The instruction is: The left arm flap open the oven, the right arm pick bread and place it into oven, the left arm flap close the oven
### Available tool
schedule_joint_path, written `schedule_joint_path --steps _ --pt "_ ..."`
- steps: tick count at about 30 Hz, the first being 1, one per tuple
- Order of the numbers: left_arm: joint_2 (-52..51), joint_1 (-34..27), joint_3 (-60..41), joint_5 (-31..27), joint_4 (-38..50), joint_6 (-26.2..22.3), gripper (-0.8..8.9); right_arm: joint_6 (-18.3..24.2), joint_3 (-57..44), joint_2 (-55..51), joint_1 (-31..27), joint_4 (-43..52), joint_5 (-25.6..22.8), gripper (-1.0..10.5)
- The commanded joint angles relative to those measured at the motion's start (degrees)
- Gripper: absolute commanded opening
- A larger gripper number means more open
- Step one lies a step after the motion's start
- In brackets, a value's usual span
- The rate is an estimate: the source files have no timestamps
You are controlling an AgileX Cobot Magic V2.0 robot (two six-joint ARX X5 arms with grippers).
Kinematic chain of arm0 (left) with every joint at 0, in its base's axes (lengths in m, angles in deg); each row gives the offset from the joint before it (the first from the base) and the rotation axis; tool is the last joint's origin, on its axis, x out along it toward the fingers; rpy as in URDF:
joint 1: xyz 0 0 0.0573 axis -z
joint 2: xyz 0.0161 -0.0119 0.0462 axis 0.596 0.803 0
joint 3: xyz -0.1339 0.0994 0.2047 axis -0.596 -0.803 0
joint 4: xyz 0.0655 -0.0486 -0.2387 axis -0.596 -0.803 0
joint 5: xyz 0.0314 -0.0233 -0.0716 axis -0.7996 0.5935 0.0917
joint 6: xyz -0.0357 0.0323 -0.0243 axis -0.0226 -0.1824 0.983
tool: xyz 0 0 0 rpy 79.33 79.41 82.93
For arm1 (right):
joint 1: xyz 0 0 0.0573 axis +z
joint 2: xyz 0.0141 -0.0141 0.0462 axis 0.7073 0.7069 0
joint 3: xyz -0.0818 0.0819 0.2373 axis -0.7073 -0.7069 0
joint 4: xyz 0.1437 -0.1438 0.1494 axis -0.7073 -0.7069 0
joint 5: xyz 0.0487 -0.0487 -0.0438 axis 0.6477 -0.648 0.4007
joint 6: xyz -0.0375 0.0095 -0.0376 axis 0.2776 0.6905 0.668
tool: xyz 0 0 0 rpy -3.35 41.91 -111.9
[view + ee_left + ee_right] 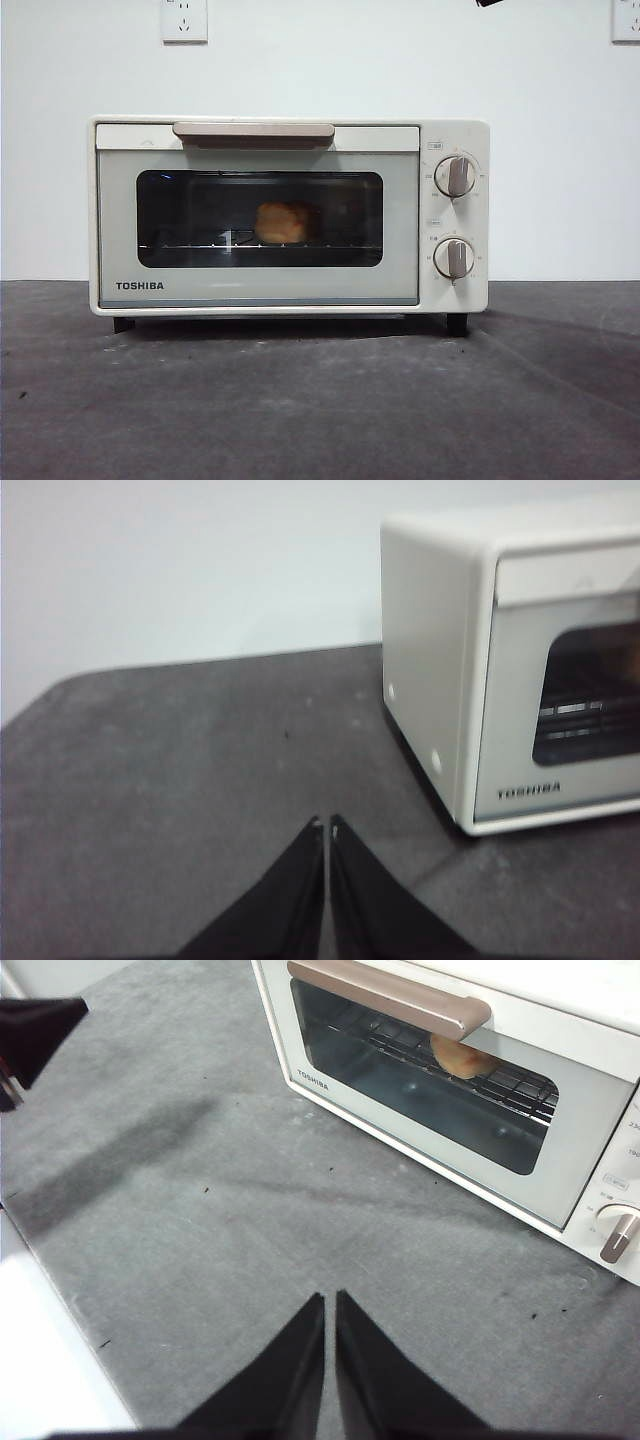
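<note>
The cream-white Toshiba oven stands in the middle of the grey table with its door shut and its beige handle at the top. The golden bread sits on the wire rack inside, seen through the dark glass. It also shows in the right wrist view behind the handle. My left gripper is shut and empty, held off the oven's left side. My right gripper is shut and empty, held above the table in front of the oven.
Two round knobs are on the oven's right panel. Wall sockets sit high on the white wall. A black arm tip shows at the top edge. The other arm's dark tip shows in the right wrist view.
</note>
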Motion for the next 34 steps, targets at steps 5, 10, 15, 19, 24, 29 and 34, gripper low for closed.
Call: schedule_joint_path --steps 5,10,15,19,24,29,34 --pt "-0.15 -0.11 -3.30 -0.15 -0.09 0.28 0.16 -0.13 0.52 0.44 0.57 0.57 -0.11 0.1" --pt "-0.17 -0.09 -3.30 -0.15 -3.28 0.28 0.16 -0.13 0.52 0.44 0.57 0.57 -0.11 0.1" --pt "-0.17 -0.11 -3.30 -0.13 -3.26 0.28 0.16 -0.15 0.52 0.44 0.57 0.57 -0.11 0.1" --pt "-0.15 -0.09 -3.30 -0.13 -3.26 0.28 0.16 -0.13 0.52 0.44 0.57 0.57 -0.11 0.1" --pt "-0.15 -0.09 -3.30 -0.13 -3.28 0.28 0.16 -0.15 0.52 0.44 0.57 0.57 -0.11 0.1" --pt "-0.15 -0.09 -3.30 -0.13 -3.26 0.28 0.16 -0.13 0.52 0.44 0.57 0.57 -0.11 0.1" --pt "-0.15 -0.09 -3.30 -0.13 -3.26 0.31 0.16 -0.15 0.52 0.44 0.57 0.57 -0.11 0.1"
